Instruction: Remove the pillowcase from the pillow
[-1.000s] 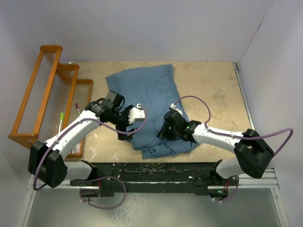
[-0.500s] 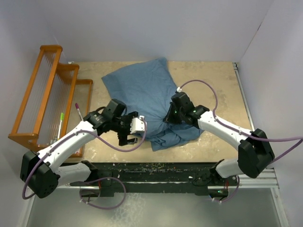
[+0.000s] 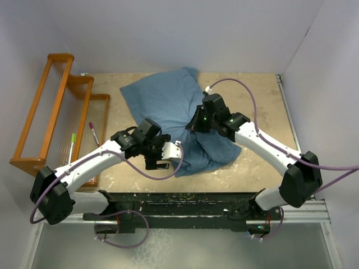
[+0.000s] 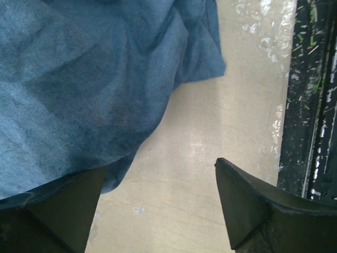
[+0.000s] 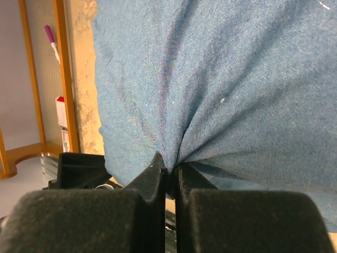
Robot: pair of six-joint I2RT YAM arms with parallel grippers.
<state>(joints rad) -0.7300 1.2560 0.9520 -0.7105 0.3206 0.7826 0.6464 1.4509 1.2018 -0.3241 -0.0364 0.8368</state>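
Observation:
The dusty-blue pillowcase (image 3: 174, 109) lies across the middle of the table, flat at the far end. No cream pillow shows; it is hidden. My right gripper (image 3: 193, 126) is shut on a pinch of the pillowcase (image 5: 210, 95) near its middle, pulling the cloth into folds and lifting it. My left gripper (image 3: 168, 154) is open and empty, at the near left edge of the pillowcase (image 4: 89, 89). Its left finger (image 4: 63, 211) is partly covered by the cloth's hem; bare table lies between its fingers.
An orange wooden rack (image 3: 56, 112) stands at the left, with a purple pen (image 3: 93, 133) and a green pen (image 3: 72, 144) beside it. The table's black front rail (image 3: 185, 202) runs along the near edge. White walls enclose the table.
My right gripper has lifted the pinched cloth up and away from me, dragging the pillowcase toward the back. My left gripper has barely moved, still at the cloth's front edge.

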